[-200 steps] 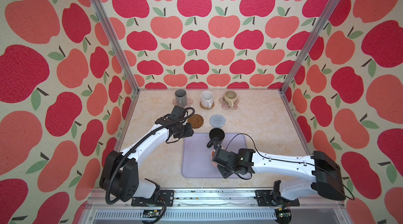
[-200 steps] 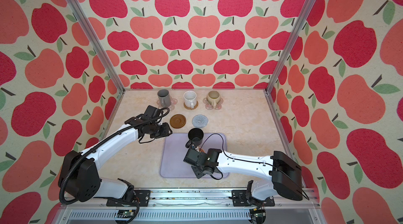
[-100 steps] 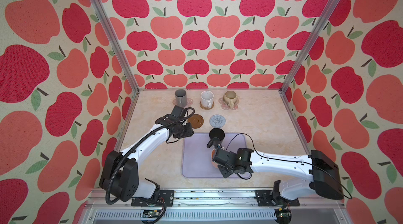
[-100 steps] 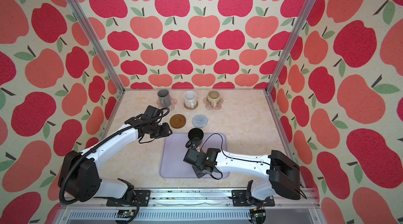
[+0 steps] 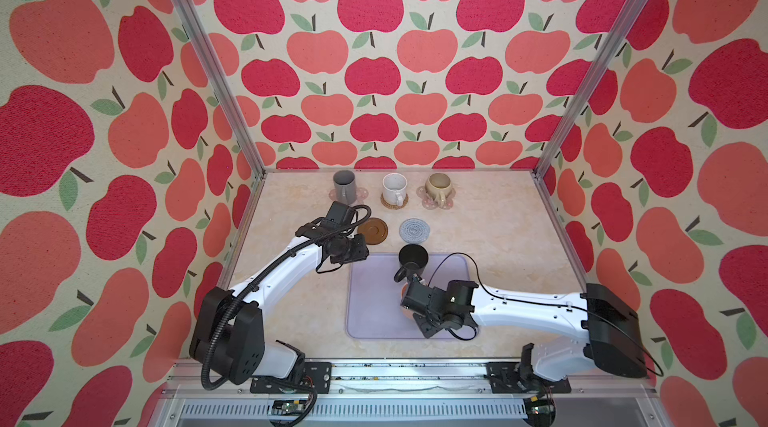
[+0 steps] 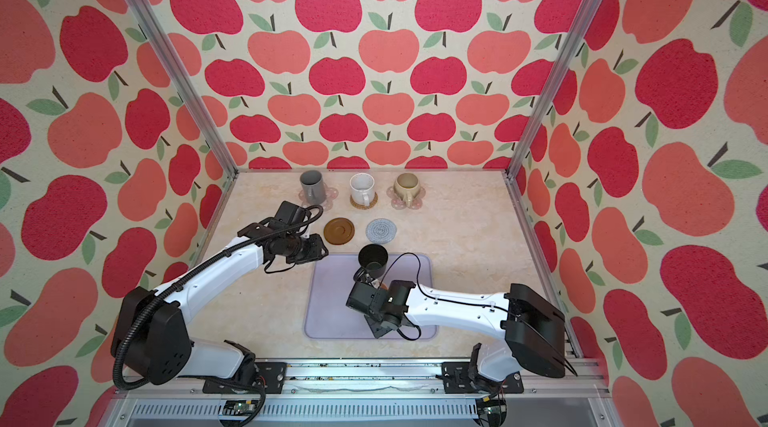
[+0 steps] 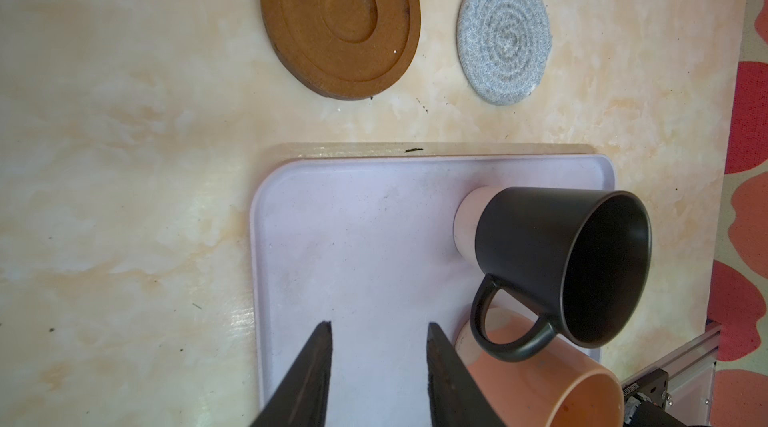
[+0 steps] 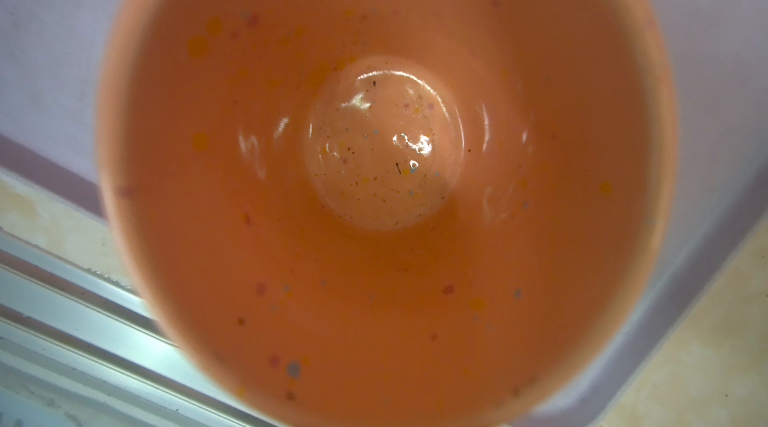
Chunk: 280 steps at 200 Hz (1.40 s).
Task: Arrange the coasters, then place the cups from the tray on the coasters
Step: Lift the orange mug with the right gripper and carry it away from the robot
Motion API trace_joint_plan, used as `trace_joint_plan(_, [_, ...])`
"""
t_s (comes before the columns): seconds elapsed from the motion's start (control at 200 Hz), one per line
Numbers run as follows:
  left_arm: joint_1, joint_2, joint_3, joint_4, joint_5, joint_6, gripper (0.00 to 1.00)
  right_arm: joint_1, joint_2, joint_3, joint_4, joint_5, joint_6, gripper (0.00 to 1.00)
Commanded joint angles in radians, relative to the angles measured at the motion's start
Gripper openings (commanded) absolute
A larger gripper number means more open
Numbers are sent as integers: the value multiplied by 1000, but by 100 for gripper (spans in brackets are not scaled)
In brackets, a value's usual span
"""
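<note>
On the lavender tray (image 5: pixel 374 312) (image 7: pixel 353 238) a black cup (image 5: pixel 412 259) (image 7: pixel 561 254) stands beside a peach-orange cup (image 7: pixel 552 375) (image 8: pixel 374 196). My right gripper (image 5: pixel 413 281) hangs right over the peach cup, shut at its side. The cup's rim hides the fingers in the right wrist view. My left gripper (image 7: pixel 378 324) hovers open and empty over the tray's far left corner. The dark brown coaster (image 5: pixel 372 231) (image 7: pixel 338 22) and the grey crocheted coaster (image 5: pixel 414 230) (image 7: pixel 505 36) lie bare just beyond the tray.
Along the back wall a grey cup (image 5: pixel 344 186) stands on a pink flower coaster. Beside it a white cup (image 5: pixel 394 188) stands on the rattan coaster, and a beige cup (image 5: pixel 438 186) on another pink one. A metal rail (image 5: pixel 407 375) runs along the front edge.
My right gripper has closed at the peach cup and shifted slightly. The left arm and the black cup have stayed still.
</note>
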Motion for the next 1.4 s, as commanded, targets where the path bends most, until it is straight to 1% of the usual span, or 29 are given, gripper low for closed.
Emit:
trace_joint_plan(0.0, [-2,6,27,-24,-9,1,40,1,-4,21,-34,14,0,0])
trace_joint_plan(0.205, [-2,7,30,-24,-7,2,40,15,-45,15,-47,45,21,0])
trace_joint_plan(0.49, [-5,10,29,-18,-3,-2,40,28,-171,-36,-66,109,82,0])
trace_joint_plan(0.695, [-9,18,41,-23,-5,-1,40,37,-250,-64,-116,150,125,0])
trace_joint_plan(0.981, [-11,3,37,-24,-10,-5,40,37,-306,-71,-205,198,157,0])
trace_joint_plan(1.211, [-11,6,46,-29,-15,1,40,22,-372,-81,-270,240,185,0])
trace_joint_plan(1.396, [-10,17,59,-39,-21,5,40,-27,-427,-85,-273,264,174,0])
